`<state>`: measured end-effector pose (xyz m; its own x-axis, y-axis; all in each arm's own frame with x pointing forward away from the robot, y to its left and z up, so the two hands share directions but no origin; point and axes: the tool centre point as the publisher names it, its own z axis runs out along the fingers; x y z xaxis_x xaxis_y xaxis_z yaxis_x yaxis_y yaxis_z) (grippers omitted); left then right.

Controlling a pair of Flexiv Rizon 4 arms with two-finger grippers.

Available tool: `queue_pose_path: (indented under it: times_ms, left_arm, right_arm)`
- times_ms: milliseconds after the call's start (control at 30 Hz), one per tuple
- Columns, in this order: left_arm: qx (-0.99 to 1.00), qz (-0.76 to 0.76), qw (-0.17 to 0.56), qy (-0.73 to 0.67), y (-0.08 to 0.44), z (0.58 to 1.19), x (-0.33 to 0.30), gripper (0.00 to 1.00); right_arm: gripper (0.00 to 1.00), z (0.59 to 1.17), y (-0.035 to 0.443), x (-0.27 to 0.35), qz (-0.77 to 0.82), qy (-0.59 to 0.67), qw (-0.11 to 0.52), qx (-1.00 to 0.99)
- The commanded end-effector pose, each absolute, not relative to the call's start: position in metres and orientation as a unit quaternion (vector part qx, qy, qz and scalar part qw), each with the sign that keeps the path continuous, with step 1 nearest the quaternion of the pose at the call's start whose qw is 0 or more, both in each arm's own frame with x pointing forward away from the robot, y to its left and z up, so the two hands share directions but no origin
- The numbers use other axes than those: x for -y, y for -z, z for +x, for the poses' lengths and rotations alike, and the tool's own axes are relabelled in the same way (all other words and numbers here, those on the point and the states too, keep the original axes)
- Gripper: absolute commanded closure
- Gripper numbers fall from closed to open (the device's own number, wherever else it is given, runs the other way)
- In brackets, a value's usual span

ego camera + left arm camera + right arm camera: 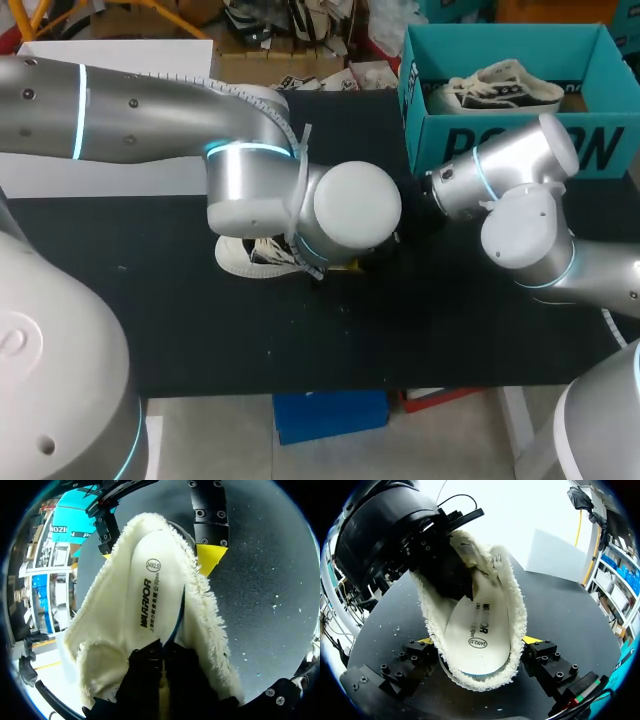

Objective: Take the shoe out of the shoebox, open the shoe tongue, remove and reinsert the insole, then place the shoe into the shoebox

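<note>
While left fingers [145,675] and right fingers [540,652] both clamp it, the fleecy cream insole [160,595] curls lengthwise.

Lit softly and evenly from overhead in the head view, without hard shadows on the dark surface [200,330]. Broad pale sheen on the silver shells of the left arm [150,110] and right arm [520,165], cyan rings glowing. Burnt out to blank white beyond the surface in the right wrist view. Bright on the fleece of the shoe [517,625] and on the insole [477,630]; nearly black, with little detail, on the left claw [161,652] and the right claw [479,641].
</note>
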<state>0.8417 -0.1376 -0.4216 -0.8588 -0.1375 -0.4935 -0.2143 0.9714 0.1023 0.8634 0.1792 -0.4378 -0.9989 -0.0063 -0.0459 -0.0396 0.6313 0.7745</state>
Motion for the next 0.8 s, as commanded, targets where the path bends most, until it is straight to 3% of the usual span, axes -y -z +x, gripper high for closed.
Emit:
queue_pose_path:
  times_ms: [33,800]
  left_arm:
    - [-0.972,-0.090,0.209,-0.049,0.444,0.862,0.117,1.00]
    - [-0.983,-0.085,0.162,0.016,0.406,0.846,0.122,1.00]
  right_arm:
    - [1.00,0.864,0.439,-0.178,-0.012,-0.428,0.019,-0.903]
    - [1.00,0.864,0.439,-0.178,-0.012,-0.428,0.019,-0.903]
